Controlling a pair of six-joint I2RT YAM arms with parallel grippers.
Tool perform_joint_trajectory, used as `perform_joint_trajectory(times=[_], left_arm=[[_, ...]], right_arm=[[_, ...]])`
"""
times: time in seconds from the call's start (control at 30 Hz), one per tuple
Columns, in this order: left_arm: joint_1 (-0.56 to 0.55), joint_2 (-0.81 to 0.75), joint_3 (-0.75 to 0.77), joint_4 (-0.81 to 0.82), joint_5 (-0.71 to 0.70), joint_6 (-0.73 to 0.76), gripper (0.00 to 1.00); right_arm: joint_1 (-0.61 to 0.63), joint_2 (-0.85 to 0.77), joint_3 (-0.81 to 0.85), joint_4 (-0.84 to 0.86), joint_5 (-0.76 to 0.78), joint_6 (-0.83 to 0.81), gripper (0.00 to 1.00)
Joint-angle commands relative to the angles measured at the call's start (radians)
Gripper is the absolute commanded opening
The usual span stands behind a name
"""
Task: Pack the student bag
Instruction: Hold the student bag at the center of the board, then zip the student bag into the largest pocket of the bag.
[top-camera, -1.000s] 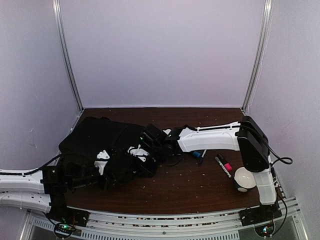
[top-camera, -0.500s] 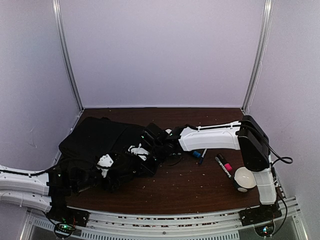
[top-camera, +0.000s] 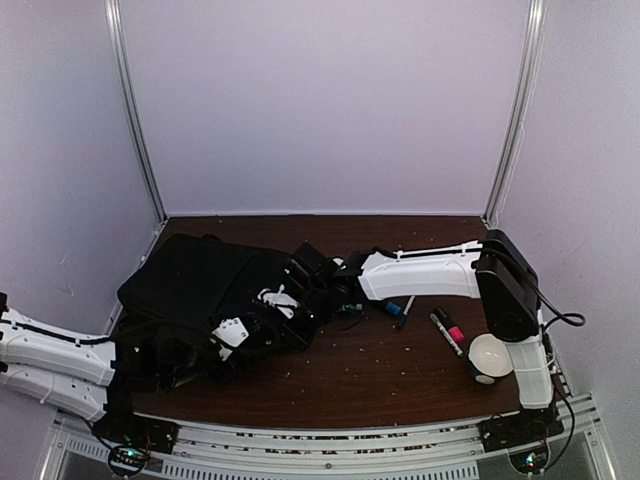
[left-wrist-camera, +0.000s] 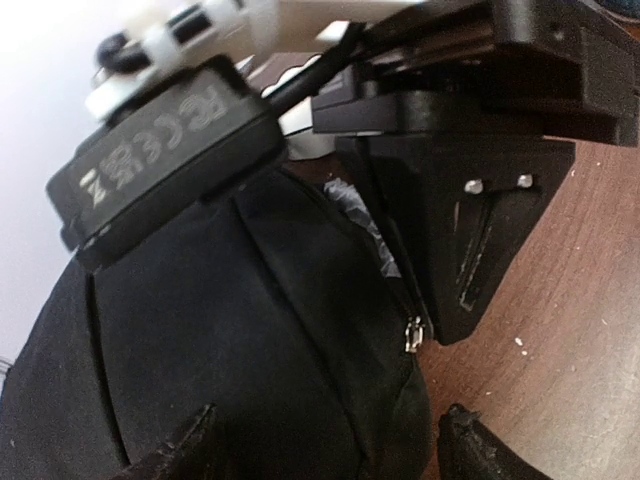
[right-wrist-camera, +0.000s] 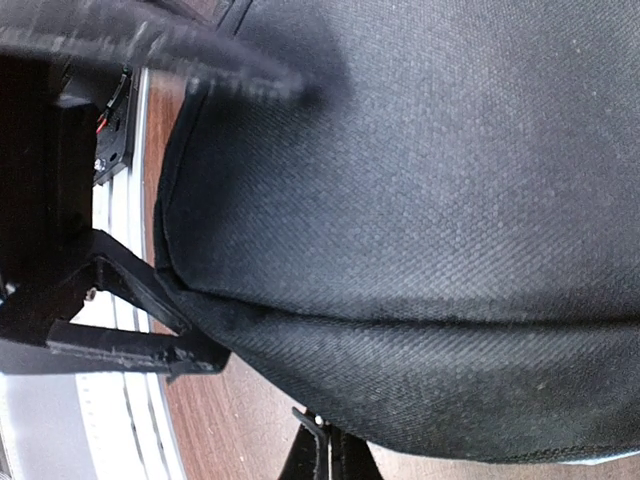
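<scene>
Across the left half of the worktop (top-camera: 390, 385), the student bag (top-camera: 190, 280), long axis roughly 9 to 3 o'clock in the top view. At its 5 o'clock corner, the left end effector (left-wrist-camera: 330, 450), released, jaws wide astride the zip edge, bag's bulk off toward 11 o'clock. At its 3 o'clock end, the right end effector (right-wrist-camera: 322, 452), clenched at the hem; fabric pinched or not, cannot tell.

Pink marker (top-camera: 449, 332), blue pen (top-camera: 397, 309), white-lined dark cup
</scene>
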Motion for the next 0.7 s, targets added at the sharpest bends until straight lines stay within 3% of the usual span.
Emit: perform_joint_trajectory(times=[0.0, 0.13, 0.27, 0.4, 0.67], left_arm=[[-0.017, 0.041, 0.073, 0.045, -0.059, 0.059, 0.66], [-0.018, 0.048, 0.099, 0.011, -0.048, 0.063, 0.45], [-0.018, 0.050, 0.121, -0.062, -0.048, 0.033, 0.11], [-0.018, 0.046, 0.130, -0.111, -0.027, 0.004, 0.00], [-0.018, 0.007, 0.150, -0.192, 0.023, -0.054, 0.00]], right_arm=[[-0.002, -0.052, -0.004, -0.004, -0.052, 0.000, 0.00], [-0.008, -0.061, -0.018, -0.003, -0.051, -0.003, 0.00], [-0.021, -0.065, -0.030, -0.003, -0.042, -0.005, 0.00], [-0.038, -0.068, -0.039, -0.004, -0.043, -0.007, 0.00], [-0.085, -0.058, -0.039, -0.018, 0.017, -0.017, 0.00]])
